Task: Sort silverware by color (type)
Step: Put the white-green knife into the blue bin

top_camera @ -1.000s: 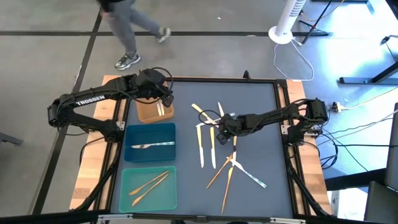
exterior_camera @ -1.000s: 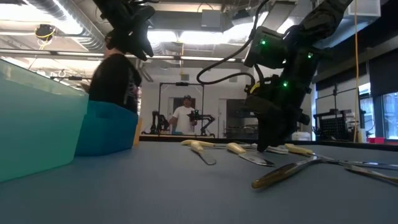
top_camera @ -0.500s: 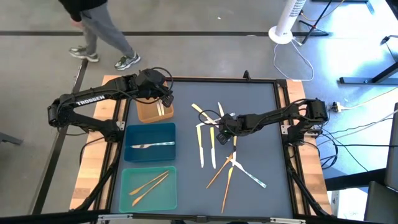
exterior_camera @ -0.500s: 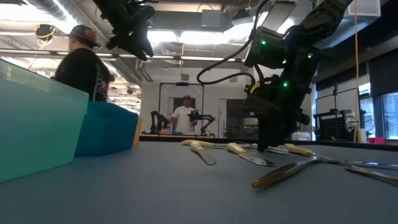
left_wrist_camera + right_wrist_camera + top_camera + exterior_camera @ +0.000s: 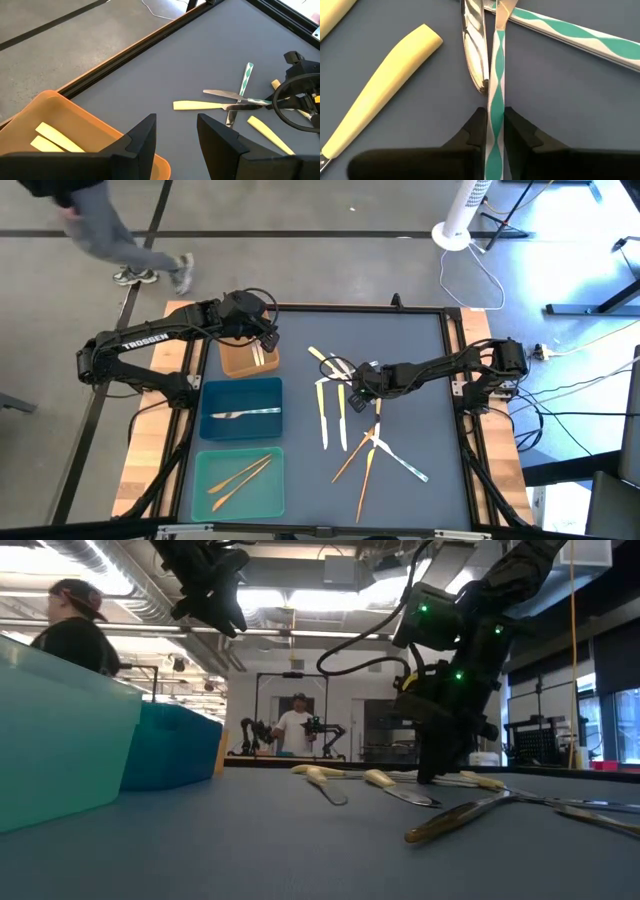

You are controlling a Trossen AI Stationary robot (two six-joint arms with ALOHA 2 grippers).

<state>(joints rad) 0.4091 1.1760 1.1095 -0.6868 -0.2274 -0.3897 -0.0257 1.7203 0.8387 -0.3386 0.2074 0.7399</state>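
My right gripper (image 5: 352,387) stands low among the loose silverware at the table's middle, shut on a green-and-white striped utensil (image 5: 496,75). Yellow-handled pieces (image 5: 322,416), orange-gold pieces (image 5: 366,470) and another striped piece (image 5: 570,34) lie flat around it. My left gripper (image 5: 175,145) hangs open above the brown tray (image 5: 240,362), which holds yellow-handled pieces (image 5: 52,140). The blue tray (image 5: 215,395) holds one silver-grey piece. The teal tray (image 5: 205,465) holds two orange-gold ones. My right gripper pinches the striped utensil's flat handle (image 5: 495,112) between its two fingers, one finger (image 5: 476,131) on each long edge. The fingers point down from above, and the handle runs through the gap between them. The utensil lies flat on the table beside a silver blade (image 5: 474,50).
The three trays stand in a column along the table's left side. The loose silverware overlaps and crosses in the middle, with bare grey mat to its right and near side. A person (image 5: 95,230) walks on the floor beyond the far edge.
The person beyond the far edge has walked toward the left. Both arms have kept their places.
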